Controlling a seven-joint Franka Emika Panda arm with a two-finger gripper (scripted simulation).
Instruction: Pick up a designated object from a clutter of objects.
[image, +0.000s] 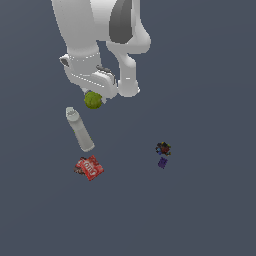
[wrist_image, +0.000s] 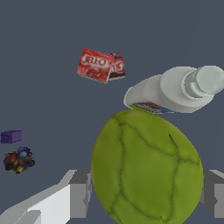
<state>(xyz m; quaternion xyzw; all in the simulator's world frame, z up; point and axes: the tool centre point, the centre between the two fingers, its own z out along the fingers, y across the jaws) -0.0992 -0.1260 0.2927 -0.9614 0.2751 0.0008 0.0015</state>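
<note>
1. Gripping the yellow-green fruit (wrist_image: 146, 168), the gripper (wrist_image: 146, 194) has a grey finger (wrist_image: 78, 194) on one side of it and another on the opposite side, both pressed against its skin, as the wrist view shows.
2. Seen from the exterior view, the fruit (image: 93, 100) hangs just under the white arm (image: 100, 40), tucked at the gripper (image: 96, 96), whose fingers are largely hidden by the wrist housing.
3. The white-grey bottle (image: 80, 129) lies on its side on the dark grey floor (image: 210, 210), just below the fruit in the exterior view, cap end towards the arm; the wrist view shows its cap and a coloured label band (wrist_image: 175, 89).
4. A flat red packet (image: 90, 167), lettered in white, lies just past the bottle's base (wrist_image: 100, 65).
5. Well apart, towards the exterior view's right, sits the dark multicoloured lump (image: 163, 148), with the tiny purple cube (image: 162, 162) just beside it; both appear in the wrist view too, lump (wrist_image: 18, 160) and cube (wrist_image: 11, 136).
</note>
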